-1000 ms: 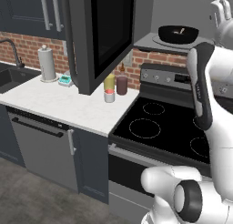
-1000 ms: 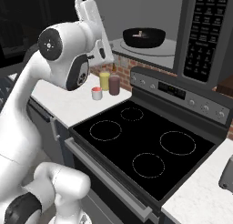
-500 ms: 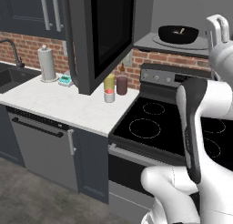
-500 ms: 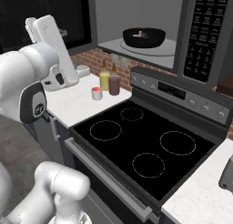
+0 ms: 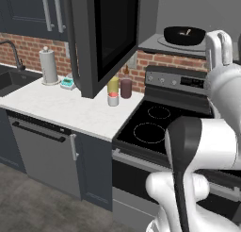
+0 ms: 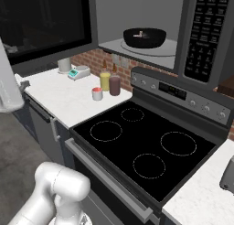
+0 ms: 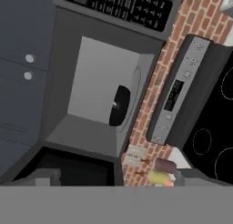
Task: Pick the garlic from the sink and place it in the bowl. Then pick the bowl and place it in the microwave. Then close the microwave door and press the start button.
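Note:
The black bowl (image 5: 184, 36) rests on the glass turntable inside the microwave (image 6: 151, 48), and the pale garlic (image 6: 138, 34) lies in it. The microwave door (image 5: 104, 37) stands swung wide open to the left. The black sink (image 5: 9, 81) is at the far left of the counter. My gripper (image 5: 219, 41) hovers open and empty, well back from the bowl and outside the cavity. In the rolled hand view the bowl (image 7: 119, 104) appears side-on inside the grey cavity, with the keypad (image 7: 123, 7) above it.
A black stove (image 6: 141, 146) with burner rings sits under the microwave. A yellow jar (image 6: 105, 81), a dark bottle (image 6: 114, 84) and a small red-topped cup (image 6: 97, 93) stand on the white counter (image 5: 61, 108). A paper towel roll (image 5: 47, 66) is near the sink.
My arm has swung: in the left base view its upper part now fills the lower right, and in the right base view it has slid to the left edge. Bowl and door have not moved.

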Robot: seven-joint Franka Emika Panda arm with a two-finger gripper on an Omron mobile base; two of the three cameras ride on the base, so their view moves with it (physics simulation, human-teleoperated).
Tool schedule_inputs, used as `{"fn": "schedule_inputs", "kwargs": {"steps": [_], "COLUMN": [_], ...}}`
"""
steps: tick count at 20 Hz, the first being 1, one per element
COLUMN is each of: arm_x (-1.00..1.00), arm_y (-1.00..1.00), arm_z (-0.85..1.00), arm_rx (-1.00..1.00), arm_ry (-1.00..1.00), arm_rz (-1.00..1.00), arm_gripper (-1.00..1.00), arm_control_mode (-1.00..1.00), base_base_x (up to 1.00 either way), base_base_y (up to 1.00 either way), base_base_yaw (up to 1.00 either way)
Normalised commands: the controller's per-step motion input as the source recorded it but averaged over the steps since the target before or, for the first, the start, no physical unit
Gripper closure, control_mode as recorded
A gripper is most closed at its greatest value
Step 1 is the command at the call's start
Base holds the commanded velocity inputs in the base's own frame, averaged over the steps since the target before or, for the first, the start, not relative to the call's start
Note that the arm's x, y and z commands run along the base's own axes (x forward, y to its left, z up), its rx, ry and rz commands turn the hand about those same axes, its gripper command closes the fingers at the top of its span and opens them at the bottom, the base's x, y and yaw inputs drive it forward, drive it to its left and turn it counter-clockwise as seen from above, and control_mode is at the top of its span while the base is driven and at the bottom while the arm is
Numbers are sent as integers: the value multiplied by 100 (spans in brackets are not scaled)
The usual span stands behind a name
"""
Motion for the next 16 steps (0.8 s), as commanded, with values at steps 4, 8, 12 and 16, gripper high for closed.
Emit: {"fn": "schedule_inputs", "kwargs": {"steps": [4, 8, 12, 16], "arm_x": [-79, -21, 6, 41], "arm_y": [74, 77, 90, 90], "arm_z": [-44, -64, -64, -43], "arm_rx": [8, 1, 0, 8], "arm_ry": [-9, -21, -15, -1], "arm_rz": [-6, 0, -5, -11], "arm_gripper": [-100, -100, -100, -100], "arm_control_mode": [-100, -100, -100, -100], "base_base_x": [0, 0, 0, 0], "base_base_y": [0, 0, 0, 0], "base_base_yaw": [0, 0, 0, 0]}}
